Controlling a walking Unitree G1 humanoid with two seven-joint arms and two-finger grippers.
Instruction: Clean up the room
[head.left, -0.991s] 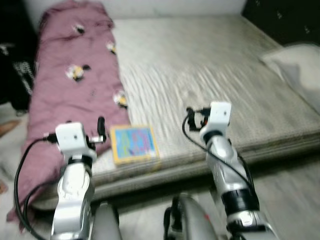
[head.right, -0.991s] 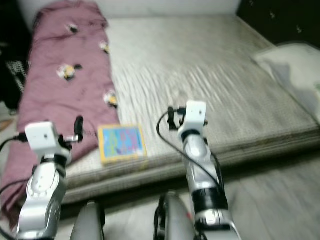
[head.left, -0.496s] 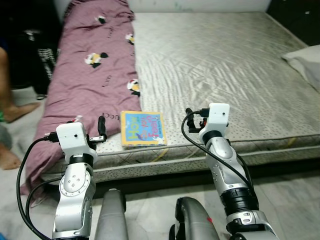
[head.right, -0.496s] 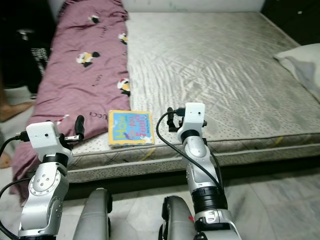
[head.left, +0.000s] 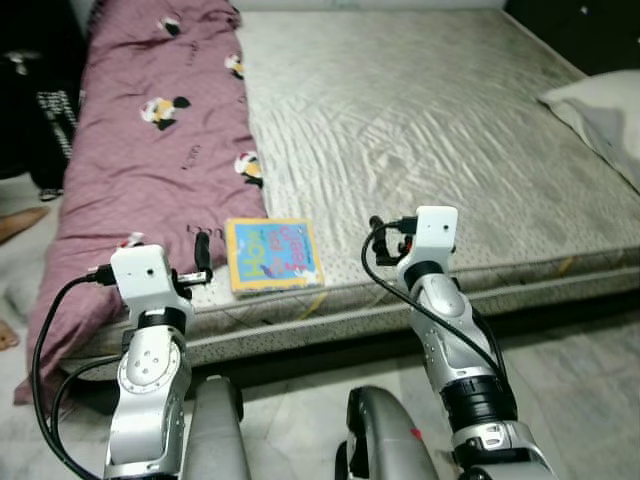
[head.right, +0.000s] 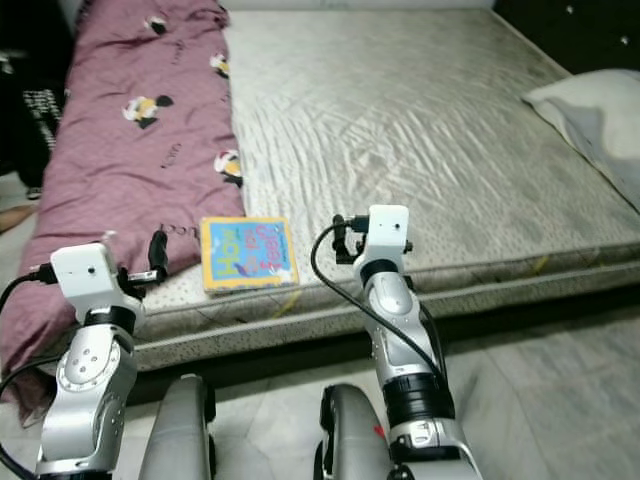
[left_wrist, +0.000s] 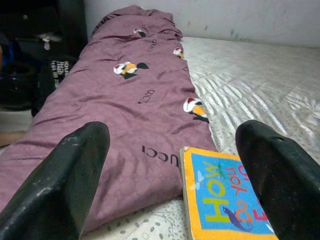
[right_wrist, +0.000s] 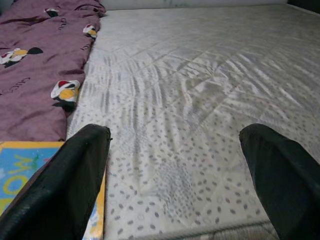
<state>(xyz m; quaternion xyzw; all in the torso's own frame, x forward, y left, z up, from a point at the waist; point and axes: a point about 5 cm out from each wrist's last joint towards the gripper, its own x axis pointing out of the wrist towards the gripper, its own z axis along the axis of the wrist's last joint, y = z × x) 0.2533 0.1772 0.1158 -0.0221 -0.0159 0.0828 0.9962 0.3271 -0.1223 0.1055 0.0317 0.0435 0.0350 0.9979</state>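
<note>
The robot's two grey legs (head.left: 385, 440) stand on a pale tiled floor (head.left: 580, 390) at the near edge of a bed (head.left: 430, 110).

The left gripper (left_wrist: 175, 180) is raised at the bed's near edge, its jaws spread wide and holding nothing. Seen from its wrist camera, the purple blanket and the near corner of a book lie between the two black fingers (left_wrist: 60, 185).

The right gripper (right_wrist: 175, 175) is raised over the bed's near edge, just right of the book. Its jaws are also wide apart and empty, with bare mattress ahead of them.

The book (head.left: 272, 255), a flat picture book with a yellow border and a blue cover, lies on the mattress close to the near edge, between the two grippers. Its left side touches the edge of the blanket.

The blanket (head.left: 150, 150), purple with small cartoon figures, runs along the left side of the bed from near edge to far end and hangs over the near left corner.

A pale pillow (head.left: 600, 105) lies at the right edge of the bed. Dark items (head.left: 40, 120) stand left of the bed; they cannot be identified.
</note>
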